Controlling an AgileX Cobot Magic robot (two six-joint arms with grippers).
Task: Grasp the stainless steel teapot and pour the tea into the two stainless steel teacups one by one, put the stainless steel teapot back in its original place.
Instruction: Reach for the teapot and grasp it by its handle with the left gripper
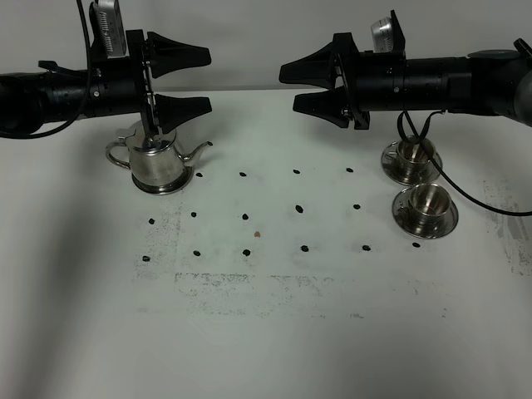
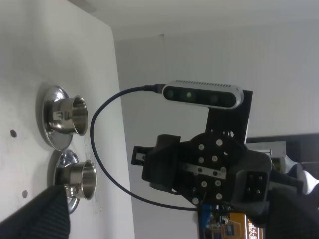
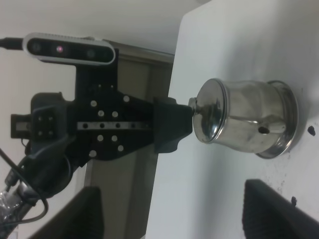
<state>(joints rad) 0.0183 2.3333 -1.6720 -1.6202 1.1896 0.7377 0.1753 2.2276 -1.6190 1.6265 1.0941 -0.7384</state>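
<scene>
The stainless steel teapot (image 1: 158, 162) stands upright at the left of the table, spout pointing right, and also shows in the right wrist view (image 3: 244, 117). My left gripper (image 1: 184, 81) hovers just above its lid, open, holding nothing. The two stainless steel teacups sit on saucers at the right: the far one (image 1: 410, 158) and the near one (image 1: 426, 208); the left wrist view shows them too (image 2: 65, 117) (image 2: 79, 179). My right gripper (image 1: 301, 86) hangs open and empty above and left of the far cup. The two grippers face each other.
Small black marks (image 1: 298, 208) dot the white table (image 1: 274, 332) in a grid between teapot and cups. A black cable (image 1: 465, 191) from the right arm loops down beside the cups. A pale wall (image 1: 249, 33) rises behind the table's far edge.
</scene>
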